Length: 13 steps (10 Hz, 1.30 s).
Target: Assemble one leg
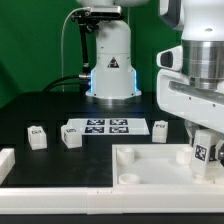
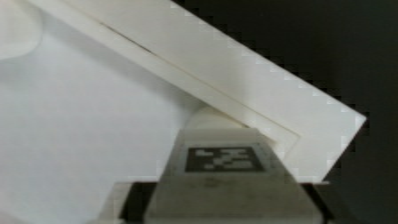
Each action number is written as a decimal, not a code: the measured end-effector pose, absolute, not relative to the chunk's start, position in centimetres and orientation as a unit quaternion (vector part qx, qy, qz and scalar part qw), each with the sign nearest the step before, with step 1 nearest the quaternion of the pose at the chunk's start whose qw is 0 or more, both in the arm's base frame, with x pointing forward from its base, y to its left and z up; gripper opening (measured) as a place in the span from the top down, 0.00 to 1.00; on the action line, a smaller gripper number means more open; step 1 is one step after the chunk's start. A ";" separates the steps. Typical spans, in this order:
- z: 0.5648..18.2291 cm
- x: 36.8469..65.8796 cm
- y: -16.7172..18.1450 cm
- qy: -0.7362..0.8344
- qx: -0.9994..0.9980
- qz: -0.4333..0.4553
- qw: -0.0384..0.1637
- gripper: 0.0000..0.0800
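Both pictures are small and soft. In the exterior view the black table stays dim, while the white tabletop at near right glares almost featureless, and a bluish glow rims the robot base at the far side. The wrist view is blurrier: the tag on the leg smears.

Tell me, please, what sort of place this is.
Probably a robotics lab bench: a robot arm on a black table, a marker board of tags, and the gripper holding a tagged leg.

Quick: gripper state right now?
Gripper: closed on the small white plastic post-like leg with a black-and-white tag, near a corner of the large white square tabletop.
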<state>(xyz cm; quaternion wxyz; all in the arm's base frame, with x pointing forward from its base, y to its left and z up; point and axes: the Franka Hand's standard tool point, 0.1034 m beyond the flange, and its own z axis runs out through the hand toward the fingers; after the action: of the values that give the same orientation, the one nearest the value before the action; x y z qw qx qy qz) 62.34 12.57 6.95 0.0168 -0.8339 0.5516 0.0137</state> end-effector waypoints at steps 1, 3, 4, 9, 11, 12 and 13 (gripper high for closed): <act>7.0 62.3 12.7 0.584 -0.811 0.018 0.021 0.64; 6.9 62.3 12.8 0.592 -0.805 0.020 0.022 0.41; 6.9 62.3 12.8 0.579 -0.815 0.020 0.023 0.41; 6.8 62.1 12.9 0.339 -0.940 0.012 0.026 0.19; 6.6 62.0 12.5 0.220 -0.975 0.011 0.026 0.19; 6.5 61.9 12.4 0.172 -0.985 0.010 0.026 0.19; 6.5 61.9 12.2 0.094 -0.995 0.007 0.023 0.19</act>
<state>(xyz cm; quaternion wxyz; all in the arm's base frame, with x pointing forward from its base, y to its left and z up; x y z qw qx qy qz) 61.94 12.16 6.50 0.0228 -0.9952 0.0944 0.0073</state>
